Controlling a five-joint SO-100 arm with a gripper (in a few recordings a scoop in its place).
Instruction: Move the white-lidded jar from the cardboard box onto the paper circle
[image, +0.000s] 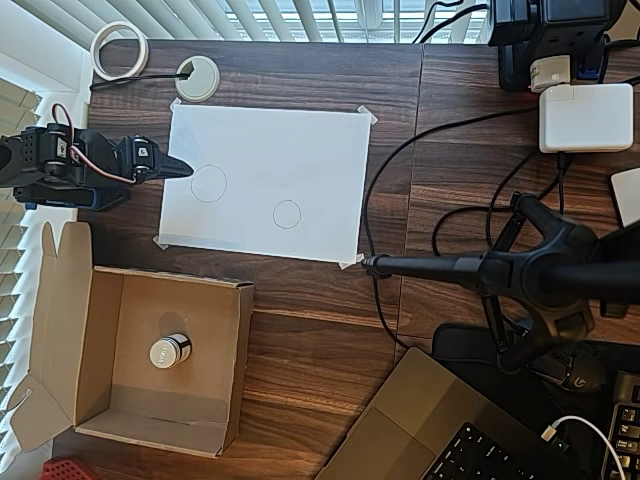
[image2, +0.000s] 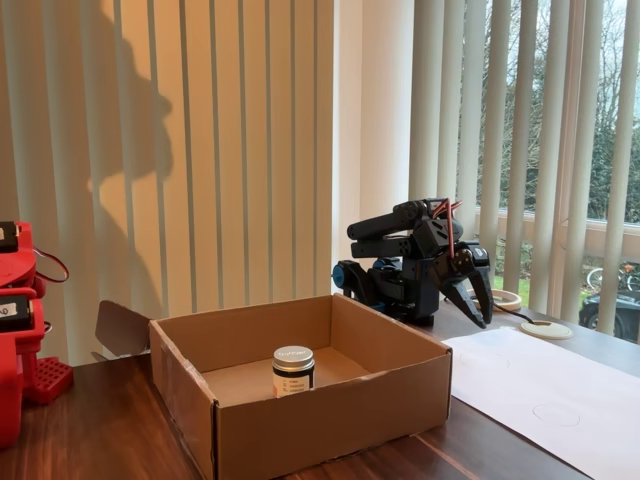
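White-lidded jar (image: 171, 351) stands upright on the floor of the cardboard box (image: 232, 372), well apart from the gripper (image: 178, 168). Gripper is folded back at the left edge of the white sheet (image: 290, 160) in the overhead view, tip just over the paper near the larger pencil circle (image: 208, 183). Fixed view shows the jaws shut, pointing down, holding nothing (image2: 478, 300). Paper circle (image: 287, 214) is bare.
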